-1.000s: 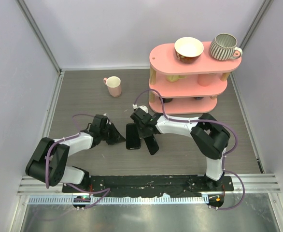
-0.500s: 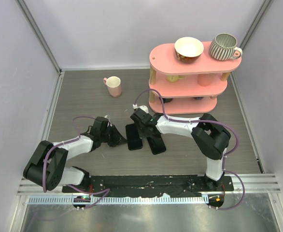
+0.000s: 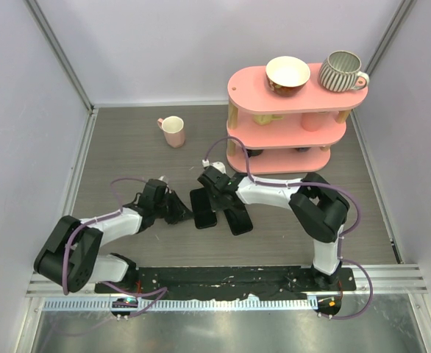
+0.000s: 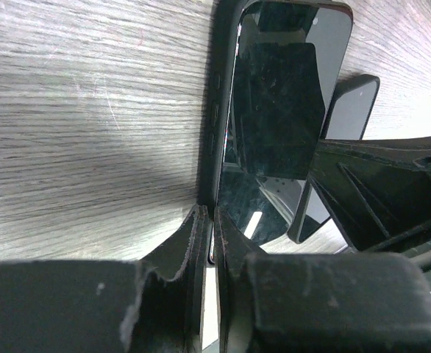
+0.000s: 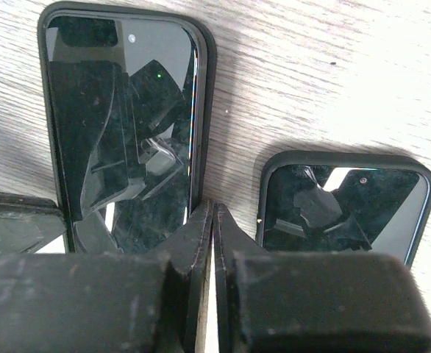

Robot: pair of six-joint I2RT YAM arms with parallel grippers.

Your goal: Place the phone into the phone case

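Phone [image 5: 120,132] lies glass-up on the table [image 3: 127,154], the phone case [image 5: 207,81] rimming its edges; full seating seems likely but I cannot confirm it. The left gripper [image 4: 209,217], fingers pressed together, noses against its left edge. The right gripper [image 5: 212,209], also closed with nothing held, sits at the opposite edge, in the narrow gap before a second handset [image 5: 344,209]. Bare wood spreads left toward the pink mug [image 3: 173,131], and the pink shelf [image 3: 289,140] bounds the back right.
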